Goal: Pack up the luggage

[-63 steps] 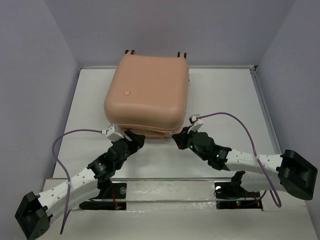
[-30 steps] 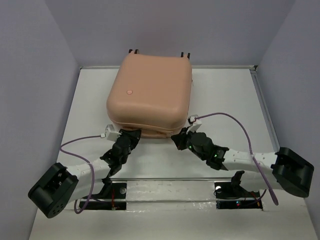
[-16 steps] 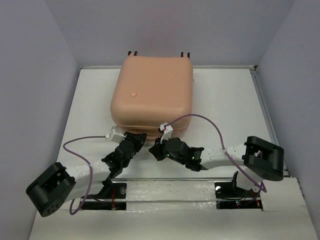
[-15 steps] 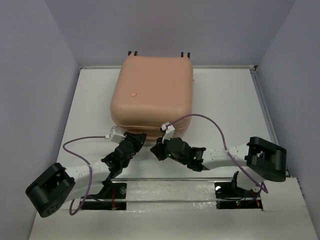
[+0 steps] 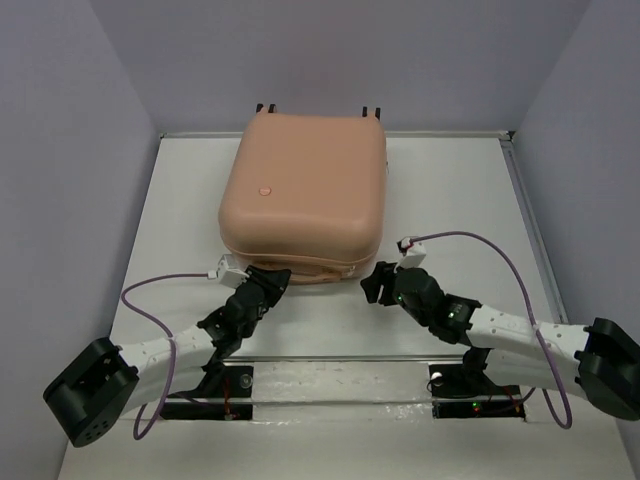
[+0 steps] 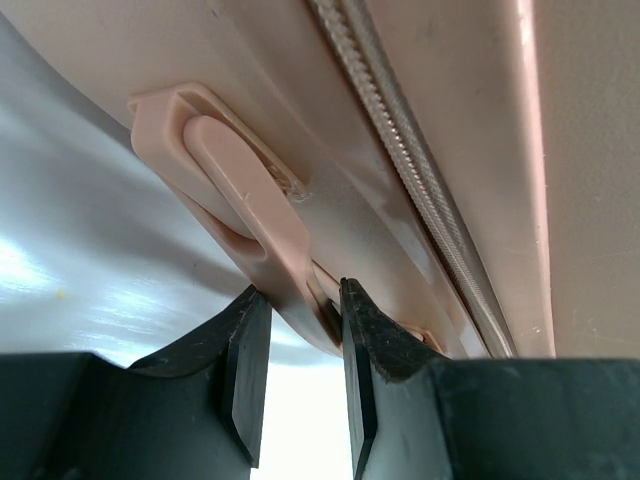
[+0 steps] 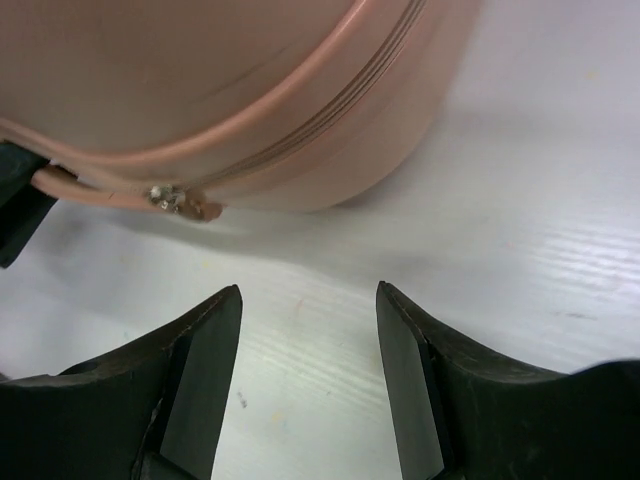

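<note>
Closed case [image 5: 305,185] lies at the table's far middle. The left gripper [image 6: 300,300] pinches its handle [image 6: 240,190]. The right gripper [image 7: 308,300], spread and empty, has swung back rightward, so zipping looks about finished.

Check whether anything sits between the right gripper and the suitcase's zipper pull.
Nothing visible does. Only bare table separates the open right gripper from the zipper pull on the suitcase.
</note>
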### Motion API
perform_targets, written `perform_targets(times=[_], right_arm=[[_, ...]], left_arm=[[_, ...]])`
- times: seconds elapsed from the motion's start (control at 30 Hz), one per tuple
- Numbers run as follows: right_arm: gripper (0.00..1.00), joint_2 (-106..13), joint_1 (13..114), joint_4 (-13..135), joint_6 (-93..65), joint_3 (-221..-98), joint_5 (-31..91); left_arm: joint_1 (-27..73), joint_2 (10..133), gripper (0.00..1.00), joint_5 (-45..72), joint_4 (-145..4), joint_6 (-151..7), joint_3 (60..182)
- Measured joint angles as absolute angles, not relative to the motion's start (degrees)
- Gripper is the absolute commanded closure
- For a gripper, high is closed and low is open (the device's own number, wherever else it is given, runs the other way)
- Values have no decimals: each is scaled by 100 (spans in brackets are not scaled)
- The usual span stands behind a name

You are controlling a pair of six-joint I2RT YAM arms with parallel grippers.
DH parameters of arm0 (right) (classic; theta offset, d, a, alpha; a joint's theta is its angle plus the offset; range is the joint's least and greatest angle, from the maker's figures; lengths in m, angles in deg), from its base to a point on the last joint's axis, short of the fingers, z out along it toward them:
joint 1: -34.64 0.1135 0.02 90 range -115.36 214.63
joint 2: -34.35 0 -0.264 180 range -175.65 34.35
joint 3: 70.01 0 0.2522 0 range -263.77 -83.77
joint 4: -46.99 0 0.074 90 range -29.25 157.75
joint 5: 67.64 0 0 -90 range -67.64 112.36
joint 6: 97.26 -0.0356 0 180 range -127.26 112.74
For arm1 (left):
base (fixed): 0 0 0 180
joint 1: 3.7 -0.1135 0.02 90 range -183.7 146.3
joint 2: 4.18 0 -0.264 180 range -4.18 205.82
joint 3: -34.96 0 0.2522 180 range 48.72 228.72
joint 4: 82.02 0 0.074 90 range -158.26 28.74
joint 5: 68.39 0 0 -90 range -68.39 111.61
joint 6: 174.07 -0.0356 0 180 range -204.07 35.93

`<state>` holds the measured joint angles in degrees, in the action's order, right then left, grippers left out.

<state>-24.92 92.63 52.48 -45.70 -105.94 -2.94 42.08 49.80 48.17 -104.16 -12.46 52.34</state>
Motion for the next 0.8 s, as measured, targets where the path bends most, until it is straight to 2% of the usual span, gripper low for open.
perform_targets(times=[0.13, 0.4, 0.57, 0.67, 0.8], right_arm=[[37, -2243, 8855, 5368, -4150, -10620, -66], [38, -2599, 8828, 5189, -3545, -10891, 526], [39, -2925, 8828, 4588, -3355, -10905, 716], [41, -3314, 8828, 4251, -3267, -10988, 784], [53, -3646, 8833, 4015, -3300, -11009, 773]], left_arm=[[4208, 4866, 94, 4806, -10317, -1267, 5219], [4208, 4857, 94, 4793, -10306, -1302, 5219], [4208, 4857, 94, 4791, -10306, -1309, 5219], [4215, 4857, 94, 4795, -10306, -1309, 5219], [4250, 4857, 94, 4835, -10306, -1309, 5217]])
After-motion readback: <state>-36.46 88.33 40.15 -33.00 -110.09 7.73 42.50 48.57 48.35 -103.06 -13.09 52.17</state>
